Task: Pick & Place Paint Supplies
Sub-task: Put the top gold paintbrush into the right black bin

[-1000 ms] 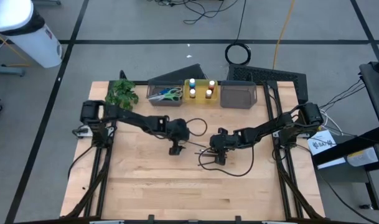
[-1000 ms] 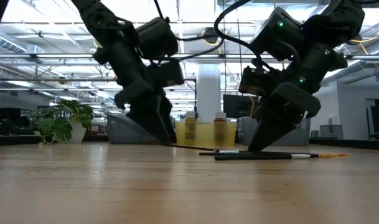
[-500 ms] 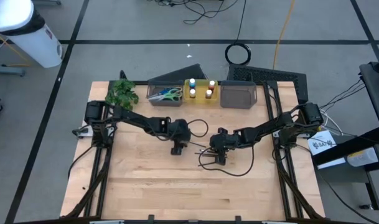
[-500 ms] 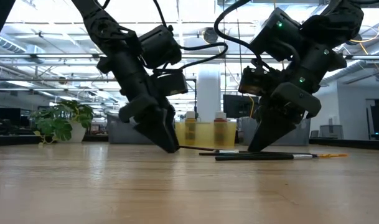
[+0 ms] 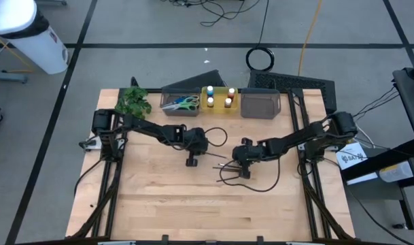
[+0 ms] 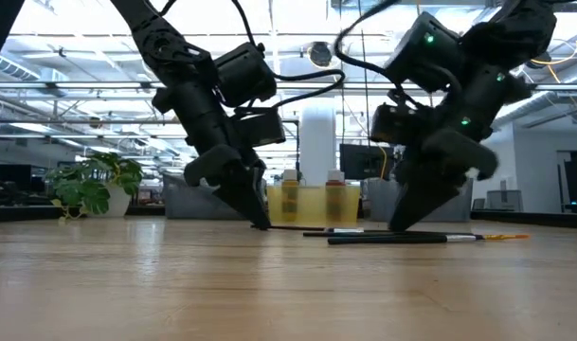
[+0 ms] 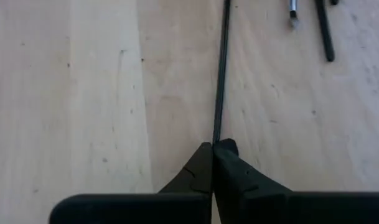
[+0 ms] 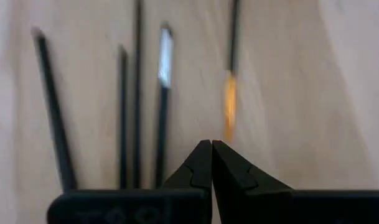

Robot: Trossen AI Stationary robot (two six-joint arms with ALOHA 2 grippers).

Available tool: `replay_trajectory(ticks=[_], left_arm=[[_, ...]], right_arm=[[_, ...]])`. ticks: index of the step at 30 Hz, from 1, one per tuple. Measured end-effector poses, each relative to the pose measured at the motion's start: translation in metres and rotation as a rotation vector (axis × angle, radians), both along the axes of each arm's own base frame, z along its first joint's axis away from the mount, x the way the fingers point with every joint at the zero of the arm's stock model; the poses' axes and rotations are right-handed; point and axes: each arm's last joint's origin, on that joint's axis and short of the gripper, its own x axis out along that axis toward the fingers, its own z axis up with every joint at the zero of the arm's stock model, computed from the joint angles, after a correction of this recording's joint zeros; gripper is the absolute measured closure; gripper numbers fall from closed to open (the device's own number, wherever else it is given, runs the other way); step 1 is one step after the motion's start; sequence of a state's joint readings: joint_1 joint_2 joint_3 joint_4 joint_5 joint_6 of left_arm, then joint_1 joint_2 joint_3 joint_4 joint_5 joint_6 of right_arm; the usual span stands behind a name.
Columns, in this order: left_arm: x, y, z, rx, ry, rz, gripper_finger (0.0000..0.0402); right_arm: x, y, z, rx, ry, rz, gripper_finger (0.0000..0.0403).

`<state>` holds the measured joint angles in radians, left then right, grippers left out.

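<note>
Several thin dark brushes [image 5: 219, 162] lie on the wooden table between my two grippers. In the right wrist view one brush has an orange tip [image 8: 229, 102]. My left gripper [image 7: 213, 145] is down at the table and shut on the end of one thin brush [image 7: 221, 68]. My right gripper [image 8: 211, 144] stands shut just short of the other brushes [image 6: 402, 239], with nothing between its fingers. At the far edge, scissors [image 5: 186, 103] lie in a grey bin and small white-capped bottles [image 5: 219, 97] stand in a yellow bin. My left gripper pinches the brush's near end [image 7: 216, 138] between its two fingertips. The fingers [image 6: 255, 210] slant down from the table's left side, in line with the brush's length. The brush lies on the table and runs away from the fingers toward the other brushes.
Three bins stand in a row at the far edge: a grey one [image 5: 171, 95], a yellow one [image 5: 219, 107] and another grey one [image 5: 261, 104]. A green plant [image 5: 133, 102] sits at the far left corner. Loose cables loop over the table near both grippers.
My left gripper has tipped lower toward the table and shut on the end of the thin brush, which stays lying where it was.
</note>
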<state>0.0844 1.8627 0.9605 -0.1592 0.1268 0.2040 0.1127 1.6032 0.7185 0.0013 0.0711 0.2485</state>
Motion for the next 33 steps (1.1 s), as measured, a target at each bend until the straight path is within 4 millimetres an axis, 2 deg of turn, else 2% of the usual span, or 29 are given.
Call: replay_trajectory(ticks=[7, 11, 14, 18, 23, 30, 33], left_arm=[[-0.005, -0.004, 0.015, -0.009, -0.033, -0.065, 0.0398], [-0.005, -0.010, 0.039, 0.027, -0.128, -0.072, 0.0399], [-0.005, -0.017, 0.055, 0.068, -0.197, -0.070, 0.0399], [-0.005, -0.025, 0.078, 0.143, -0.315, -0.070, 0.0400], [-0.008, -0.031, 0.093, 0.220, -0.375, -0.049, 0.0400], [-0.011, -0.031, 0.095, 0.202, -0.356, -0.011, 0.0399], [-0.010, -0.029, 0.091, 0.207, -0.341, 0.025, 0.0383]], right_arm=[[-0.023, 0.006, 0.050, -0.030, -0.095, -0.012, 0.0403], [-0.036, 0.012, 0.071, -0.111, -0.174, -0.071, 0.0403], [-0.041, 0.015, 0.077, -0.158, -0.198, -0.118, 0.0403], [-0.042, 0.016, 0.078, -0.176, -0.209, -0.128, 0.0403], [-0.044, 0.014, 0.068, -0.165, -0.230, -0.135, 0.0383], [-0.046, 0.009, 0.049, -0.073, -0.413, -0.111, 0.0277], [-0.043, 0.004, 0.044, -0.069, -0.443, -0.141, 0.0236]])
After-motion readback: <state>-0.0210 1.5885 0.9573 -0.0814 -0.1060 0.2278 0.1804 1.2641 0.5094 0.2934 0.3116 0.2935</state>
